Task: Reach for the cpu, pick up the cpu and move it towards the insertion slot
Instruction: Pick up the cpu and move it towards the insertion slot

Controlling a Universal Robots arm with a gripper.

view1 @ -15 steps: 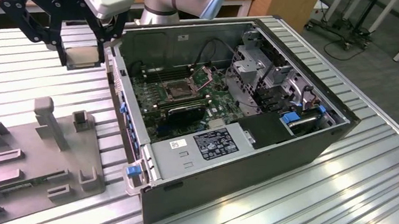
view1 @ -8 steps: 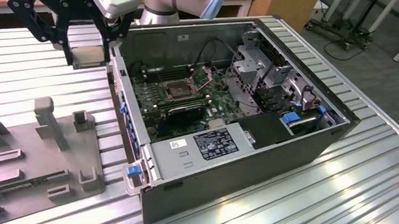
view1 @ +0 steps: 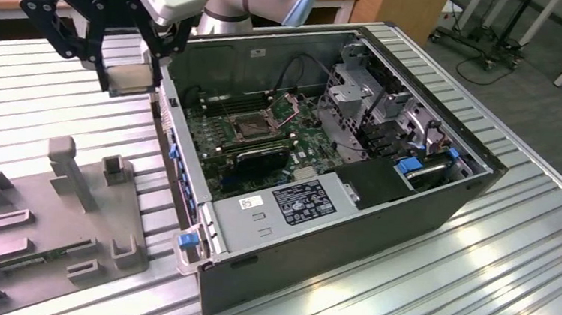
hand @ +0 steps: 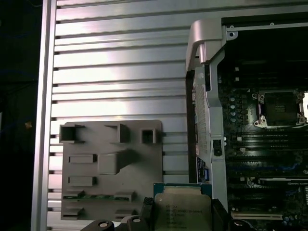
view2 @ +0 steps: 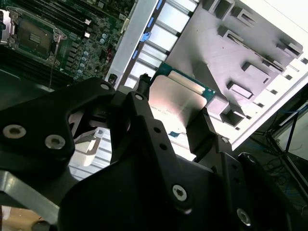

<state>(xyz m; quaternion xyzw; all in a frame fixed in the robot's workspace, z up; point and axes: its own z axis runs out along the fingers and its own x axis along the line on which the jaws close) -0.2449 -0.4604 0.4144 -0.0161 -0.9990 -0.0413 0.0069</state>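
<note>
cpu level in tool, metal face up

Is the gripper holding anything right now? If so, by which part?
Yes: the gripper holds the cpu, its fingers pinching two opposite edges of the chip and leaving the flat faces uncovered.

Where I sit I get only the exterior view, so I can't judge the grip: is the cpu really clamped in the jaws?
Observer: Yes; in the second wrist view the cpu sits between the jaws, gripped on two opposite edges.
Operator: Which face do I not see?
Observer: The underside with the contacts; the silvery printed one shows in the first wrist view.
Operator: Socket occupied?
Observer: No; in that view the insertion slot shows a bare dark square.
</note>
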